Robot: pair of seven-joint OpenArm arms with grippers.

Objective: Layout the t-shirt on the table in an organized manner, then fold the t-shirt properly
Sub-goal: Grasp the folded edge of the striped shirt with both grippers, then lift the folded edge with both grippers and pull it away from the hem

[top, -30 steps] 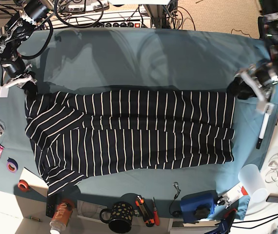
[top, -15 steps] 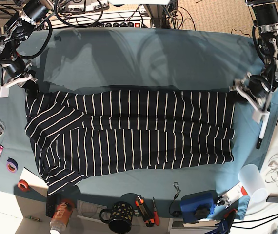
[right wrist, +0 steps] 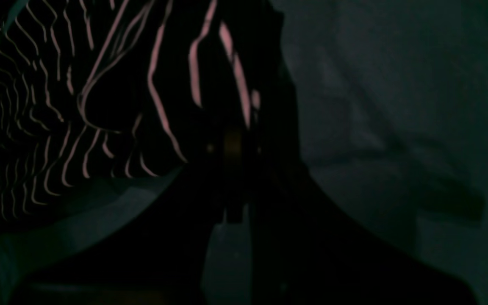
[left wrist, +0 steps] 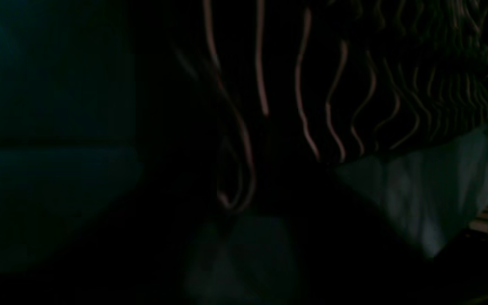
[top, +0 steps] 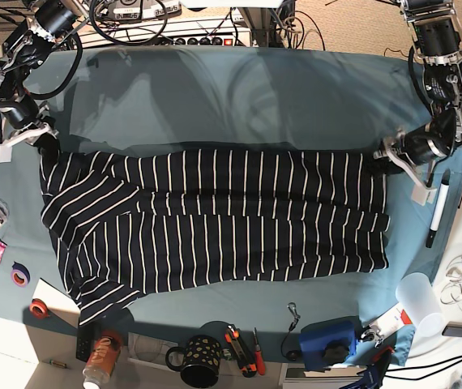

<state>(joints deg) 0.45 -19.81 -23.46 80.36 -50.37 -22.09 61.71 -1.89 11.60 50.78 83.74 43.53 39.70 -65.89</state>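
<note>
The t-shirt (top: pixel 215 219), dark with thin white stripes, lies spread lengthwise across the teal table (top: pixel 239 97), with a sleeve fanned out toward the front left. My right gripper (top: pixel 46 144) sits at the shirt's far left corner, shut on the fabric. In the right wrist view the stripes of the t-shirt (right wrist: pixel 100 84) gather into that gripper (right wrist: pixel 235 144). My left gripper (top: pixel 383 156) is down on the far right corner. In the dark left wrist view the t-shirt (left wrist: pixel 354 84) bunches at this gripper (left wrist: pixel 235 207), which is still closing.
A marker pen (top: pixel 435 219) and a white cup (top: pixel 420 301) lie near the right edge. Along the front edge are a spotted mug (top: pixel 194 362), hand tools (top: pixel 243 350), a blue device (top: pixel 328 340) and an orange bottle (top: pixel 101 356). Tape rolls (top: pixel 20 275) sit front left. Cables run along the back.
My left arm has come down at the shirt's far right corner, and its jaws are closing there. The right arm and the shirt have hardly moved.
</note>
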